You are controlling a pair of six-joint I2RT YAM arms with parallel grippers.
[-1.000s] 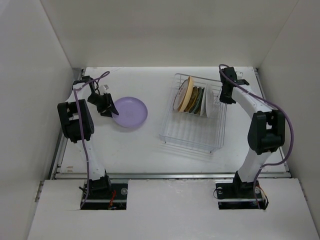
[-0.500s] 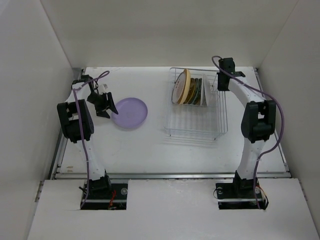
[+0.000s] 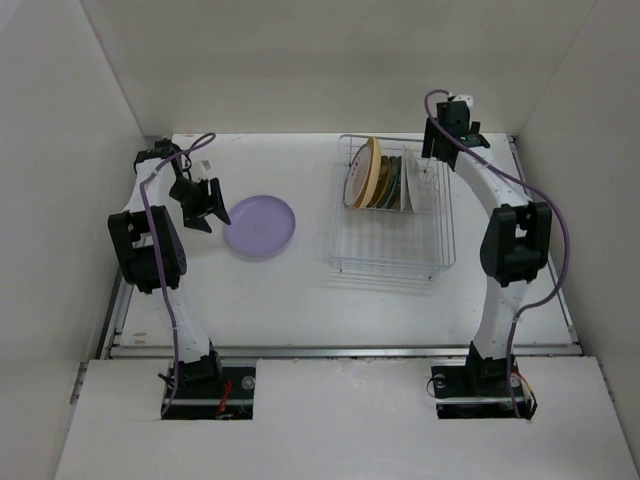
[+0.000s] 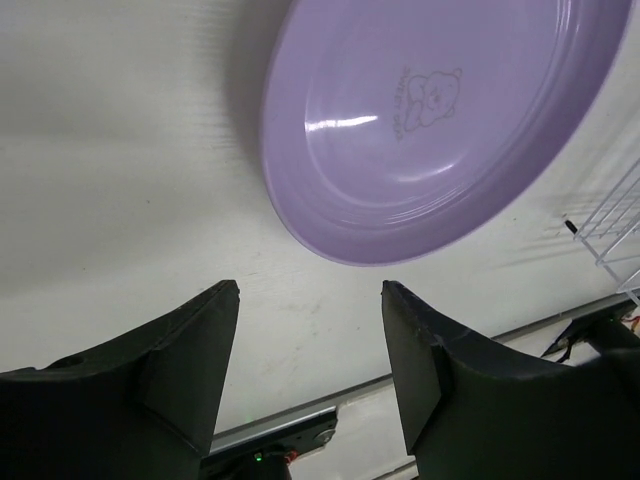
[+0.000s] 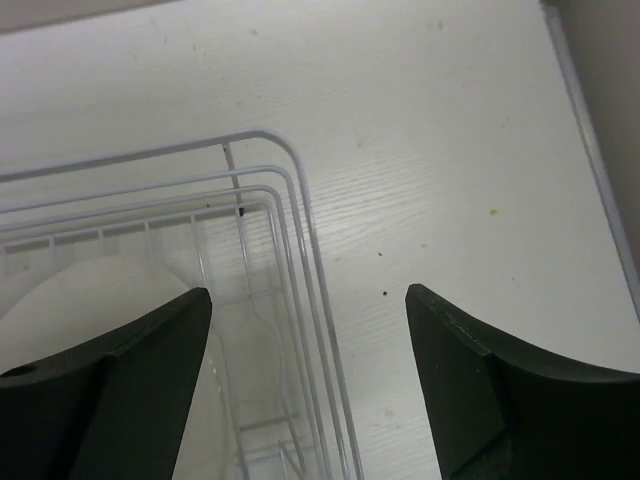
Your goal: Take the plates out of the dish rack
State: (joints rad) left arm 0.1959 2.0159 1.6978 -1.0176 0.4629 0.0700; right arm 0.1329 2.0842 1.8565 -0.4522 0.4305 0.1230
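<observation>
The lavender plate (image 3: 260, 225) (image 4: 440, 120) lies flat on the table, left of the dish rack (image 3: 392, 258). My left gripper (image 3: 205, 205) (image 4: 310, 290) hangs open just off the plate's left edge, touching nothing. Several plates (image 3: 380, 182) stand on edge at the rack's far end, the pale orange one (image 3: 367, 172) second from the left. My right gripper (image 3: 434, 158) (image 5: 308, 292) is open above the rack's far right corner. The rack's rim wires (image 5: 300, 220) run between its fingers, apart from both. A white plate (image 5: 90, 300) shows at the left.
White walls close in the table on the left, back and right. A metal rail (image 3: 340, 350) runs along the near edge, with both arm bases on its near side. The right arm's purple cable (image 3: 555, 215) loops beside the right wall.
The right gripper went from shut to open and rose over the rack's far right corner. The rack swung from skewed to square. The left gripper opened wider and drew back left of the lavender plate.
</observation>
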